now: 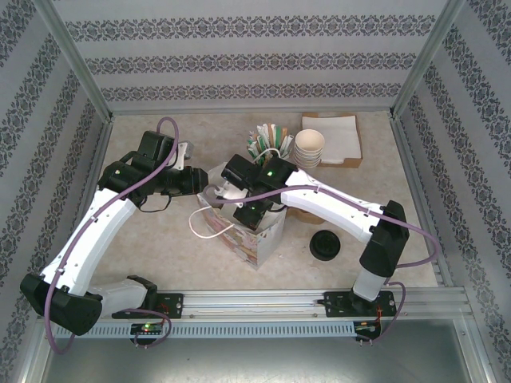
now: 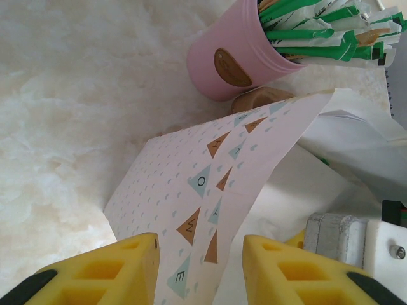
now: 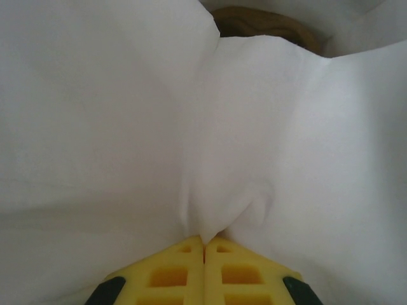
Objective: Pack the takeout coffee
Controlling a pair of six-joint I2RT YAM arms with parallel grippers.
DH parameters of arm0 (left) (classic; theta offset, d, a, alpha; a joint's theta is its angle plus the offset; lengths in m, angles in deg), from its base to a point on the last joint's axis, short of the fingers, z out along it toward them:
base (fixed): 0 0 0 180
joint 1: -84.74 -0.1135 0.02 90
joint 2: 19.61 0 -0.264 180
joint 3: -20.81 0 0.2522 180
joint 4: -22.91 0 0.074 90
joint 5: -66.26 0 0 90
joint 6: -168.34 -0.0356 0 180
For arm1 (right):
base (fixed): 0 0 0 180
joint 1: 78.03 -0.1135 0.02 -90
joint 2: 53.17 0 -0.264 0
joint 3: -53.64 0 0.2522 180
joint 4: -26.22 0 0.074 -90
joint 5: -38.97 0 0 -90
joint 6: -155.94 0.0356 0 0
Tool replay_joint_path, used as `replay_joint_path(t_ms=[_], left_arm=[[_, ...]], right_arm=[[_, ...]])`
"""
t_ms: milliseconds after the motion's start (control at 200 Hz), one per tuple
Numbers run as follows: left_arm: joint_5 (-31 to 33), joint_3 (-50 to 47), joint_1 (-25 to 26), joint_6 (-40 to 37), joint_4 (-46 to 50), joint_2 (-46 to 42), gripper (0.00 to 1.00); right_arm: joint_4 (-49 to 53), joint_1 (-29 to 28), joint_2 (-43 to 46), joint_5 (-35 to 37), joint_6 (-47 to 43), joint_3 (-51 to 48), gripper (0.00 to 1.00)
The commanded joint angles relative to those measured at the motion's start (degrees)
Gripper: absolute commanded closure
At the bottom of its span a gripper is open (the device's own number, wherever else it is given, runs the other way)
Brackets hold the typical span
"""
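The takeout coffee is hidden. A paper bag [image 1: 262, 235] printed with small triangles stands open in the middle of the table. My left gripper [image 1: 209, 189] is at its left rim. In the left wrist view its yellow fingers [image 2: 133, 260] straddle the patterned wall [image 2: 191, 190] without touching it, so the left gripper [image 2: 200, 244] is open. My right gripper [image 1: 229, 194] reaches into the bag's mouth. In the right wrist view the right gripper [image 3: 204, 240] is shut, pinching a fold of the bag's white inner paper [image 3: 222, 210].
A pink holder [image 2: 235, 60] full of green packets [image 1: 263, 142] stands just behind the bag. A stack of lidless cream cups [image 1: 309, 146] and a brown tray of napkins [image 1: 339, 137] lie at the back right. Loose black lids [image 1: 325, 243] sit right of the bag.
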Motion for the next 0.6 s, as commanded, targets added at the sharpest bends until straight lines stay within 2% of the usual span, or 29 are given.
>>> replay_joint_path(t_ms=[0,110,150,240,595], left_arm=[[-0.2,0.5,0.8,0.8,-1.5,-1.1,0.60],[-0.3,0.6,0.8,0.8,-2.0,-1.1,0.60],[-0.3,0.6,0.8,0.8,-2.0,-1.1,0.60],[-0.4,0.8,0.8,0.9,-2.2,-0.9,0.60],[-3.8,1.4,0.8,1.4,-7.0,-1.4,0.60]], right_arm=[[-0.3,0.7,3.5,0.3,2.1,2.0,0.86],[1.0,1.0,4.9,0.7,3.6,5.0,0.70],[1.4,0.9,5.3,1.6,4.2,5.8,0.59],[2.0,1.0,6.4,2.2,4.8,6.9,0.50],[-1.8,1.0,13.3,3.5,7.5,11.3,0.44]])
